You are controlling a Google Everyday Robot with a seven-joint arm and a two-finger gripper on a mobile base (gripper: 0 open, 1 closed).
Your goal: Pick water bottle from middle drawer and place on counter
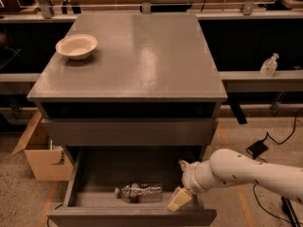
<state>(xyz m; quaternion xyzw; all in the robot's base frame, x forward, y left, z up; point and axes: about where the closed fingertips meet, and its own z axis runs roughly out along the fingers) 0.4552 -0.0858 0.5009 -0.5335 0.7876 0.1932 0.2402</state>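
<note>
The water bottle [138, 192] lies on its side on the floor of the open middle drawer [109, 167], near the drawer's front wall, with its dark label band in the middle. My gripper [180, 183] reaches into the drawer's right side, just right of the bottle and not touching it. Its fingers are apart, with one pale fingertip [178, 200] low near the drawer front. The grey counter [142, 60] is the cabinet top above the drawer.
A pale bowl [76, 46] sits on the counter's far left. A clear pump-top bottle [268, 65] stands on the bench to the right. An open cardboard box [42, 157] sits on the floor left of the cabinet. Cables and a black plug [258, 148] lie on the floor at right.
</note>
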